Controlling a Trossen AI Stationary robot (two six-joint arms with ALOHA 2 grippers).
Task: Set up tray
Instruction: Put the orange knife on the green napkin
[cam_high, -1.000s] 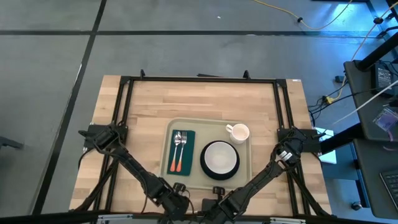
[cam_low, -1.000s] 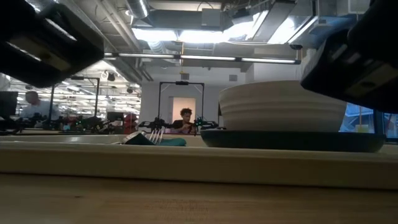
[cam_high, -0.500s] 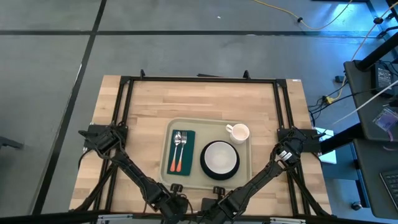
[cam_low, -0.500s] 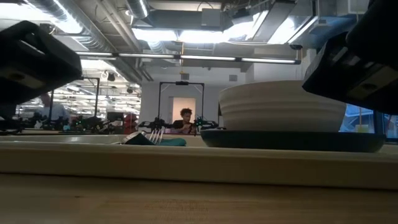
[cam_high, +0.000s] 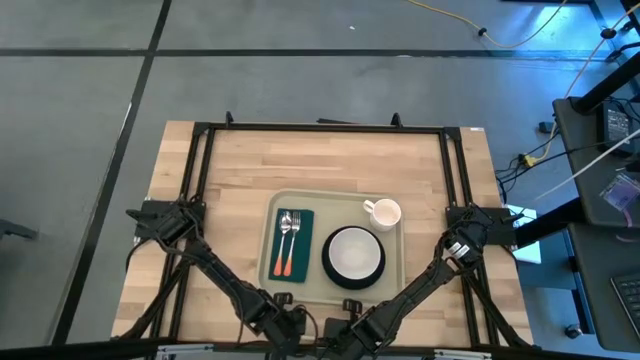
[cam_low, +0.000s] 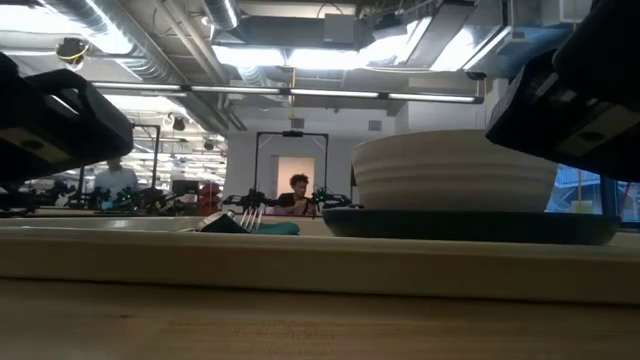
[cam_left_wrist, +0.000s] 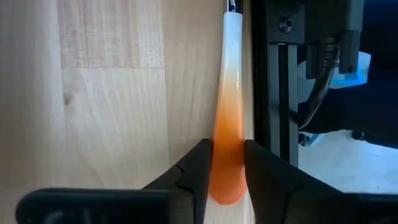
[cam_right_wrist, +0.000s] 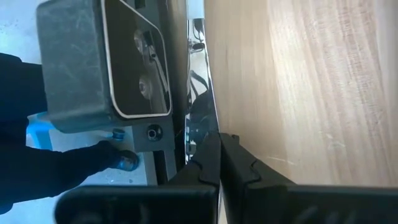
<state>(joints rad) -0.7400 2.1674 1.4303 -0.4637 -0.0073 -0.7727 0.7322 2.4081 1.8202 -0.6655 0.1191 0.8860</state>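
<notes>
From above, the tray (cam_high: 334, 291) lies in the middle of the wooden table (cam_high: 240, 170), a little toward the near edge. On its left part is a dark green napkin (cam_high: 292, 244) with a fork (cam_high: 295, 226) and a spoon, both with orange handles (cam_high: 283, 265). On the right part stands a white bowl (cam_high: 352, 252) on a dark plate (cam_high: 329, 270), and a white mug (cam_high: 383, 212) stands in the far right corner of the tray. Both arms reach from their bases at the sides of the table inward to the near edge. The left gripper (cam_high: 283, 325) and the right gripper (cam_high: 345, 332) are low there, near each other, just in front of the tray's near rim.

In the low view, the tray's rim (cam_low: 300, 258) runs across the picture. The bowl (cam_low: 452, 172) on the dark plate (cam_low: 470, 224) rises behind it, and the fork tines (cam_low: 250, 215) show over the napkin (cam_low: 272, 228). Dark parts of the arms fill both upper corners. People are seen far back in the room.

In the left wrist view, the left gripper (cam_left_wrist: 225, 180) has its two fingers (cam_left_wrist: 198, 168) pinching an orange utensil handle (cam_left_wrist: 229, 137), which fades to white farther away. It lies on the wood, beside a black frame rail (cam_left_wrist: 277, 81).

In the right wrist view, the right gripper (cam_right_wrist: 219, 163) has its fingers (cam_right_wrist: 208, 158) pressed together on a thin knife blade, over the table's edge beside a grey metal box (cam_right_wrist: 106, 62).
</notes>
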